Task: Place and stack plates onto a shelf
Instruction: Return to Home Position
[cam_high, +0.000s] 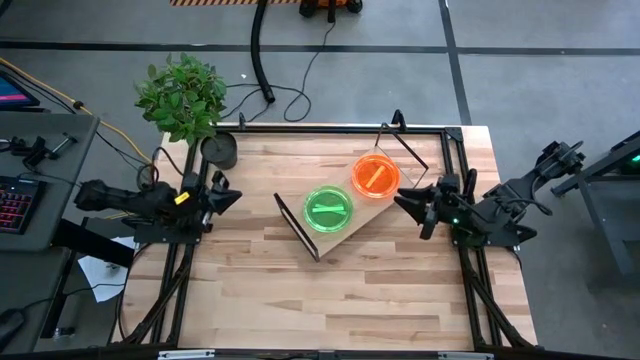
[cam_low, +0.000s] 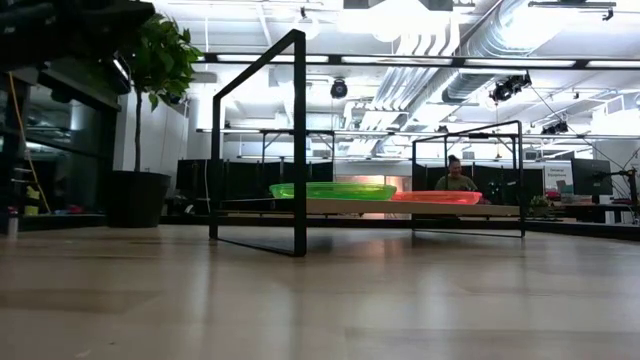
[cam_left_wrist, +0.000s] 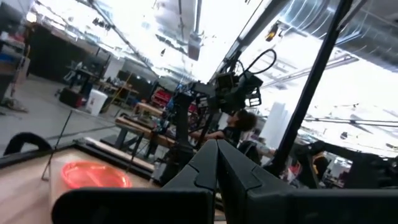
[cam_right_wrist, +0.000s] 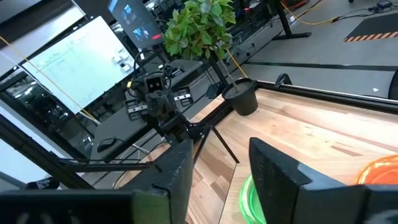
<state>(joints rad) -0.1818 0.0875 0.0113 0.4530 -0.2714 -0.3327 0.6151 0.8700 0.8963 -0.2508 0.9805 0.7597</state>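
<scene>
The shelf (cam_high: 358, 222), a light-wood board with black wire end frames, lies slanted in the middle of the table. On it rest a green plate stack (cam_high: 328, 210) and an orange plate stack (cam_high: 375, 176); how many plates are in each I cannot tell. The low view shows the green stack (cam_low: 333, 190) and the orange stack (cam_low: 435, 197) flat on the board (cam_low: 400, 208). My left gripper (cam_high: 236, 197) is shut, hovering at the table's left side, away from the shelf. My right gripper (cam_high: 408, 205) is open, just right of the shelf, and holds nothing.
A small dark pot (cam_high: 220, 150) with a leafy plant (cam_high: 183, 95) stands at the table's far left corner. A black frame rail (cam_high: 340, 128) runs along the far edge. A person (cam_low: 455, 178) sits in the room beyond. Bare tabletop (cam_high: 330, 300) lies toward the near edge.
</scene>
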